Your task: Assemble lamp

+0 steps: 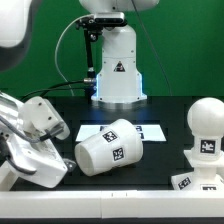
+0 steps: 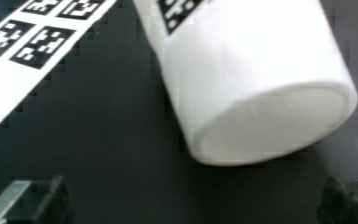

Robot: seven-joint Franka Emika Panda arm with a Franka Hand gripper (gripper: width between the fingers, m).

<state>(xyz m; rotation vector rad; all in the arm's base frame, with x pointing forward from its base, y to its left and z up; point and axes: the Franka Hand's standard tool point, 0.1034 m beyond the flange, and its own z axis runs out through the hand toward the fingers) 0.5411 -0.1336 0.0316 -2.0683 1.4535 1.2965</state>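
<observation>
Gripper [image 2: 190, 200] wide open, holding nothing.
I see the shade [image 2: 247, 85] lying on its side on the black table [image 2: 87, 150], just ahead of the open fingers [image 2: 30, 198], not touching them. Marker board [image 2: 34, 45] beside it. Bulb [image 1: 205, 128] stands well away from the gripper.

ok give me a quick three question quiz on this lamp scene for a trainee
1. True or false: the shade stands upright on the table.
2. Which part stands toward the exterior view's right? A) shade B) bulb C) marker board
3. Fill in: the gripper fingers are ____ and hold nothing.

Key
1. False: it lies on its side, beside the marker board.
2. B
3. open: the fingers sit apart on either side of the shade's end in the wrist view, not touching it.
</observation>
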